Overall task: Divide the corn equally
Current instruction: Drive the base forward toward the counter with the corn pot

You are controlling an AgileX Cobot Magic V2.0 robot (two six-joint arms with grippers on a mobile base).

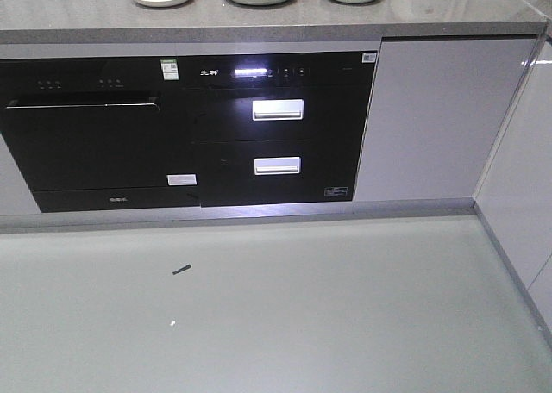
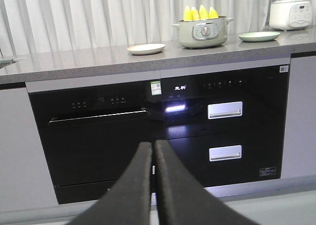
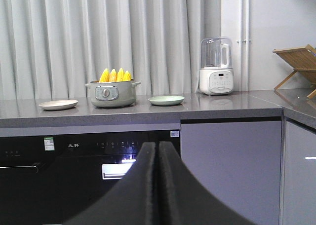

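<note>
Hovering before the black appliance fronts [image 2: 94,146], both pincers closed and empty.
The left pincer [image 2: 153,147] and right pincer [image 3: 158,145] grip nothing. High in each wrist view, bright yellow tapered corn cobs [image 2: 200,13] stand tips-up in a pale green round pot [image 2: 202,36] on the grey stone worktop [image 2: 74,62]; a cream plate [image 2: 146,49] and a pale green plate [image 2: 258,36] flank it, probably one per share.

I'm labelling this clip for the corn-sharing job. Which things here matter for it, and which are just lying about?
For the job:
corn, standing in the pot
cream plate and green plate, both empty, likely the targets

Just about:
blender
wooden rack
black built-in appliances
dark scrap on the floor
</note>
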